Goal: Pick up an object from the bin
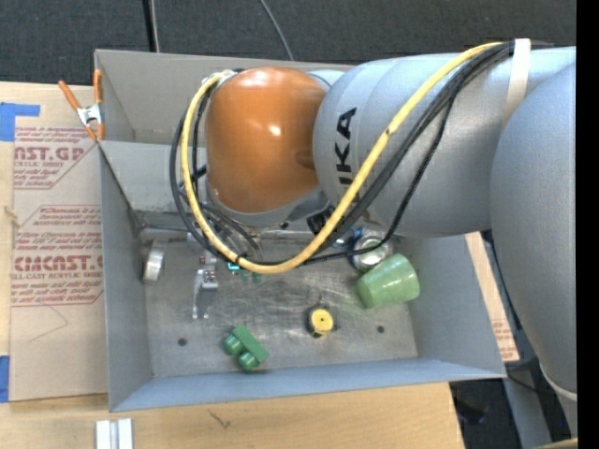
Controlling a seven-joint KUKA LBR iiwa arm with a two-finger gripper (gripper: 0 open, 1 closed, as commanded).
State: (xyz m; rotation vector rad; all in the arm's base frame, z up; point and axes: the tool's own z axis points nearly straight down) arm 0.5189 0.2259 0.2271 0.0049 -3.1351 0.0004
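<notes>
Camera view: fingers (201,293), spread unclear, above the scratched grey floor of the bin (281,302).

- Reading off the arm (440,157) first: bold black letters run up its grey casing, and I can make out "KA", the tail of a brand name; the letters before it I can't get.
- Over to the cardboard (47,223) on the left: big red print near its top, and I read "CAST.G" before the bin (117,279) cuts it off.
- Lower on the same cardboard: big red "CAST" again, and under it "CAST ACRYLIC SHEE", also cut at the bin's wall.
- The small red lines between them are too fine for me to read.
</notes>
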